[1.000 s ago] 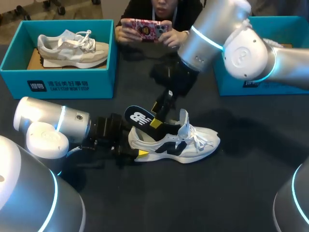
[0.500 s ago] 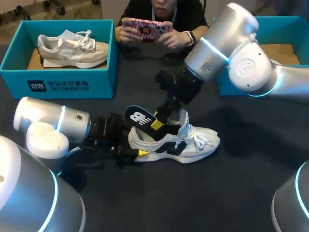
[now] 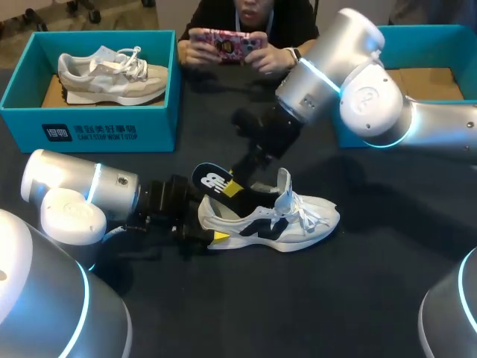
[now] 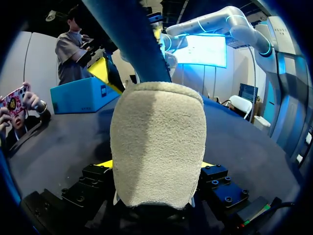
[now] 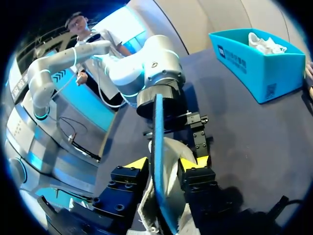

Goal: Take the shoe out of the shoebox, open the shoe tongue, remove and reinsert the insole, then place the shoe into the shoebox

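Two grippers on one shoe (image 3: 291, 218), which sits on its sole mid-bench (image 3: 350, 298), toe pointing to my right, outside the teal shoebox (image 3: 356, 136) at far right. The left gripper (image 3: 208, 226) is clamped on the heel, a yellow tip either side of it in the left wrist view, same as 1 s ago. The right gripper (image 3: 235, 187) is closing on the dark blue insole (image 3: 211, 180), which sticks up out of the heel opening. Change: right arm (image 3: 365, 97) swung its elbow outward, then back toward centre, and its yellow tip sits slightly further along the insole; shoe and insole barely shifted
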You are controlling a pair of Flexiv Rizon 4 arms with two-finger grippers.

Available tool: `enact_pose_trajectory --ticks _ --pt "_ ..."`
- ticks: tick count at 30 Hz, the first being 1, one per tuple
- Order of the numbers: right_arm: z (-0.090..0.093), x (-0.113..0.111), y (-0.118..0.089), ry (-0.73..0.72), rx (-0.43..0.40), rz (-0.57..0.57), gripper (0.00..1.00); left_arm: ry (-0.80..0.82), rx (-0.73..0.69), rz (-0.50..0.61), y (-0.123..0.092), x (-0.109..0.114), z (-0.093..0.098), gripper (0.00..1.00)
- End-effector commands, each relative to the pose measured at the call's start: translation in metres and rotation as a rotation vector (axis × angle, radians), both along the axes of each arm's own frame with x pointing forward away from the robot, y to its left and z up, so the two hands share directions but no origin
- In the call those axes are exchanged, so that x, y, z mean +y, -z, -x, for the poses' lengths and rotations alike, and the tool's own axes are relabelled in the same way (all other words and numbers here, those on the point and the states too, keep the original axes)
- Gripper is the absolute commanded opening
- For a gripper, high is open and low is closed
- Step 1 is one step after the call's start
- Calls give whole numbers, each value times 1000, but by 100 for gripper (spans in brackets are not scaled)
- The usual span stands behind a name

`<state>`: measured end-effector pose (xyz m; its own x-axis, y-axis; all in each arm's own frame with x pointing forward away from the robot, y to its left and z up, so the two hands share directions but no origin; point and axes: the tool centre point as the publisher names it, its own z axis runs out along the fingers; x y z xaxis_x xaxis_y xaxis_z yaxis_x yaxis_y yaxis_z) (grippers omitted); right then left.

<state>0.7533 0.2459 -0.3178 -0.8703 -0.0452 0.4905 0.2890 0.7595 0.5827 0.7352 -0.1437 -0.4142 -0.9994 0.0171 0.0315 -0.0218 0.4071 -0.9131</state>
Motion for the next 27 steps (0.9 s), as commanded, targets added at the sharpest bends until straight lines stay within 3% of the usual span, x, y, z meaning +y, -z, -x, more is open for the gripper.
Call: enact_pose_trajectory --ticks 1,3,5,7,12,18,27 --pt "-3 7 7 -8 12 -3 23 -1 0 -3 3 -1 0 0" --pt "-1 6 8 -5 17 -6 16 -1 0 -3 3 -1 0 0" --pt "0 5 9 -4 16 -10 16 -1 0 -3 3 -1 0 0" --pt "1 5 9 -8 17 -12 0 -1 0 -3 3 -1 0 0" --pt "2 6 5 -22 12 -19 0 -1 0 -3 3 -1 0 0" --pt "-1 7 -14 -56 -28 -56 0 -1 0 -3 3 -1 0 0" --pt "-16 16 -66 -31 -231 -114 0 -1 0 -3 3 -1 0 0"
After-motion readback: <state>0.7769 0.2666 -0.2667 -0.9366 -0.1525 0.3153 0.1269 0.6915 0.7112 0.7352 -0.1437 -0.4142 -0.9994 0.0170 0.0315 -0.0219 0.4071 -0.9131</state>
